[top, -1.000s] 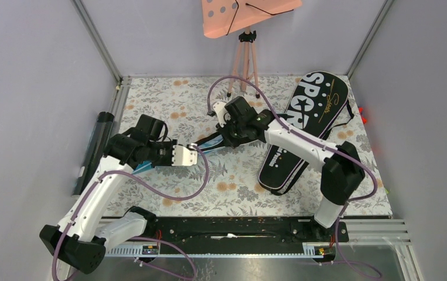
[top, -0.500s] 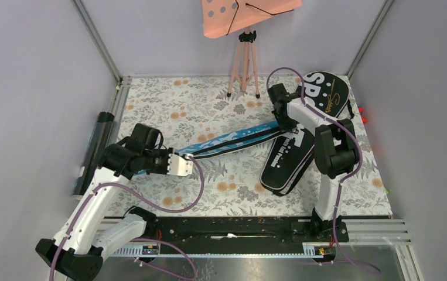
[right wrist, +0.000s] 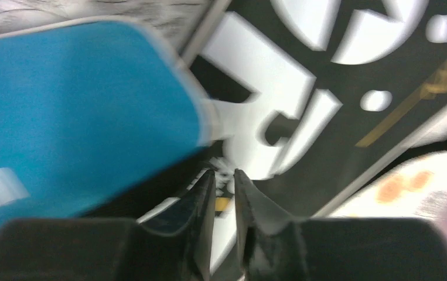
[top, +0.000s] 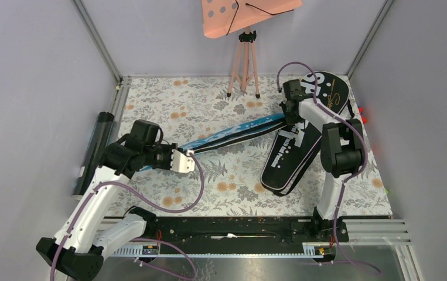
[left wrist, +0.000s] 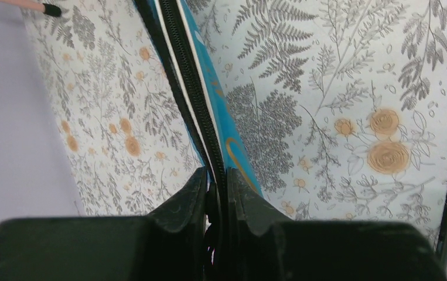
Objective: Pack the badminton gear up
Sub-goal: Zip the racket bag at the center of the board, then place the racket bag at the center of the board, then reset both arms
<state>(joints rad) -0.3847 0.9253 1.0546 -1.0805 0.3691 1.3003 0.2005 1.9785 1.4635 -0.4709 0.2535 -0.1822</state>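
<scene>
now, blue bag (top: 232, 133) drawn out further, left jaws pinching its zipper edge, right jaws opening over black bag (top: 283, 165)

Bench (top: 168, 102): pale cloth, grey fern print, orange flowers. Blue bag (top: 232, 133): bright blue, white lettering, black zip edge. Black bag (top: 294, 158): white letters and dots, gold script, trim possibly lilac. Board (top: 232, 14): pink, grey dots.
</scene>
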